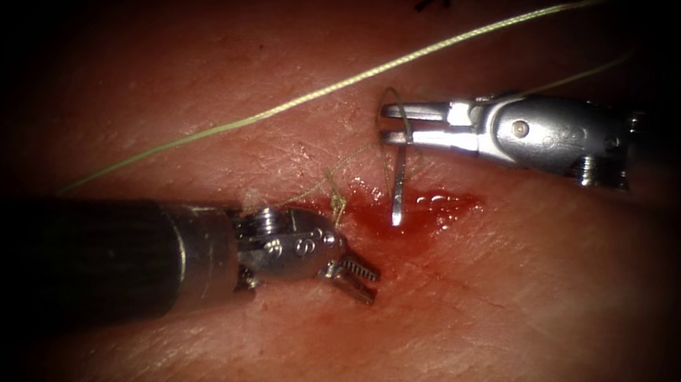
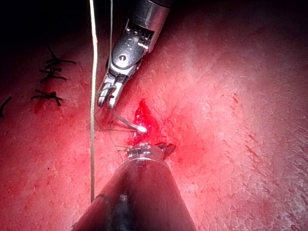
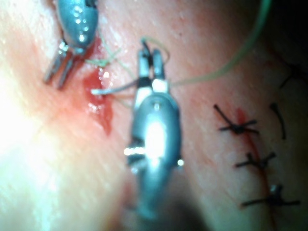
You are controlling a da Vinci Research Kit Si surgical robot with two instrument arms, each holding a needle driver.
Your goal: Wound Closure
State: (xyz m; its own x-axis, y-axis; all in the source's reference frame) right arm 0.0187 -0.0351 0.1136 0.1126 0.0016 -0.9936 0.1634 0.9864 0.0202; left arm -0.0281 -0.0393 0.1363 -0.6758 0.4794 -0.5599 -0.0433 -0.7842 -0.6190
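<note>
Light is falling on the middle of the endoscope view, and the tissue (image 1: 514, 302) is fading into black towards every edge. The left tool (image 1: 361, 278) is catching small glints, while its shaft is lying in shadow. The right tool (image 1: 394, 121) is gleaming brightly, and the needle (image 1: 399, 184) in its jaws is shining at the tip beside the glistening red fluid (image 1: 440, 206). In the right wrist view, glare is washing part of the tissue to white.
</note>
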